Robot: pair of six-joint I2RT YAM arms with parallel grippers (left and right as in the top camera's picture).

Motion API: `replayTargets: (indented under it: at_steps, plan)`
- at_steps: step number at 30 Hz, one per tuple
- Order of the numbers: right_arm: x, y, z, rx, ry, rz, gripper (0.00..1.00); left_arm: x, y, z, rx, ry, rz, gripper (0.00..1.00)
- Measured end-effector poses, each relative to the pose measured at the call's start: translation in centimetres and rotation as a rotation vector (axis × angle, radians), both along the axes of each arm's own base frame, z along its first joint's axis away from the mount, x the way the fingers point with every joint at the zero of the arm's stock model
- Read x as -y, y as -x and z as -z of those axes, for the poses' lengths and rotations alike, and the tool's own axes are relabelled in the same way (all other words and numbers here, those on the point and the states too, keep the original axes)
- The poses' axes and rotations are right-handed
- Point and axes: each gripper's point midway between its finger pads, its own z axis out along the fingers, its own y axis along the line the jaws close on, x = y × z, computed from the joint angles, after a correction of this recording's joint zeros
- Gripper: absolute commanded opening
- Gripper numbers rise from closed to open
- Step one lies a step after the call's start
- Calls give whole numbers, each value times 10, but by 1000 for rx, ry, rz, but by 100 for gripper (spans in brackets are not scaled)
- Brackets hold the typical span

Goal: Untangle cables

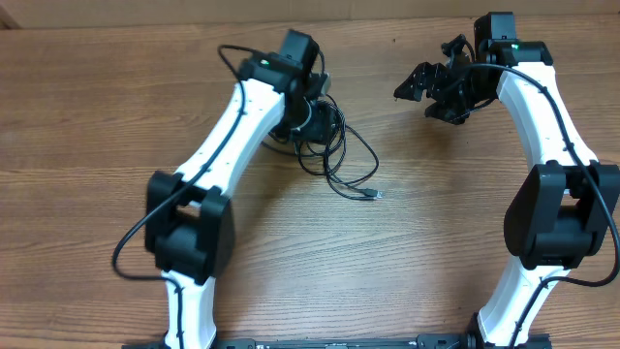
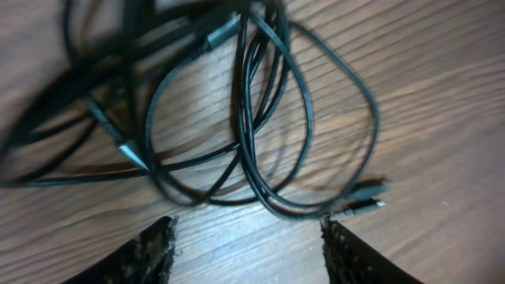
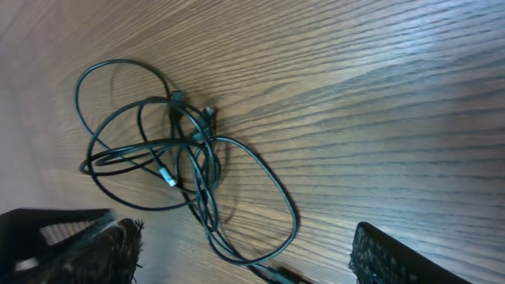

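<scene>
Wood-grain table (image 1: 87, 107), matte brown; only the work piece lies on it.

Nearest the arm bases: two plugs lie free at the ends of their cords, clear of the pile. Just beyond them, the outer loop (image 1: 371, 155) sweeps wide and flat on the wood.

Beyond that, the cables (image 1: 325, 136) bunch into a knot of overlapping turns near the table's middle. In the overhead view the knot is partly hidden under the left gripper (image 1: 308, 109).

Left gripper: fingers spread, nothing between them. Its camera looks down on the strands from close above, and the picture is blurred.

Right gripper (image 1: 441, 92): farther back on the right side, well apart from the pile. Jaws released and empty. Its camera takes in the whole tangle.

Look: thin, black, slightly glossy cords with many crossings. The number of separate cords cannot be told. The tips are small and silvery, and the right wrist view shows at least one buried inside the knot.

Handling (judgement):
- The cords should be light and limp, with little spring.
- A pulled strand will likely drag its neighbours along.
- The thin jacket may slip unless pinched squarely.
- Best hold: the cord just behind a free plug, or the outer loop where a single strand lies alone.
- Avoid the knot centre, where a pinch would catch several strands at once.
</scene>
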Motion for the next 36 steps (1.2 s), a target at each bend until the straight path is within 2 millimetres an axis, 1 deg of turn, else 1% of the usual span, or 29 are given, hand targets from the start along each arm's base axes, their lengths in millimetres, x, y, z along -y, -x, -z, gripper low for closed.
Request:
replayTargets:
  at_steps: [2, 4, 9, 12, 14, 16, 17, 18, 25, 27, 29, 30, 31, 32, 35, 36]
  plan:
    - [1, 0, 1, -2, 7, 3, 84, 2, -2, 13, -18, -6, -6, 63]
    - [2, 0, 1, -2, 13, 4, 85, 4, -7, 20, -13, -3, -20, 62]
    - [2, 0, 2, -2, 19, 3, 86, 11, -24, 18, 51, 27, -29, 61]
    - [1, 0, 2, -3, 19, 2, 86, 12, -30, 17, 73, 32, -35, 61]
    - [1, 0, 2, -2, 19, 2, 86, 11, -31, 17, 77, 24, -42, 49]
    - [1, 0, 2, -2, 20, 2, 86, 9, -31, 17, 77, 16, -52, 31]
    - [1, 0, 2, -2, 19, 2, 86, 8, -31, 18, 76, 13, -61, 9]
    - [1, 0, 2, -2, 19, 2, 86, 8, -31, 18, 77, 10, -58, 4]
    - [1, 0, 2, -1, 19, 1, 88, 10, -28, 18, 69, 8, -42, 4]
    - [0, 1, 2, -3, 18, 0, 88, 10, -25, 13, 63, 8, -18, 4]
    - [-3, 1, 2, -3, 18, -7, 88, 10, -24, -1, 60, 11, -6, 4]
    - [-5, 2, 2, -3, 17, -13, 88, 11, -27, -13, 72, 18, -1, 4]
    - [-9, 3, 2, -3, 14, -20, 88, 13, -33, -31, 102, 34, 0, 4]
    - [-13, 3, 1, -2, 10, -29, 88, 14, -38, -43, 126, 47, -1, 4]
    - [-29, 6, -1, 4, -3, -63, 89, 18, -55, -114, 271, 112, -4, 4]
    - [-34, 5, -1, 11, -6, -75, 89, 17, -58, -133, 315, 129, -6, 4]
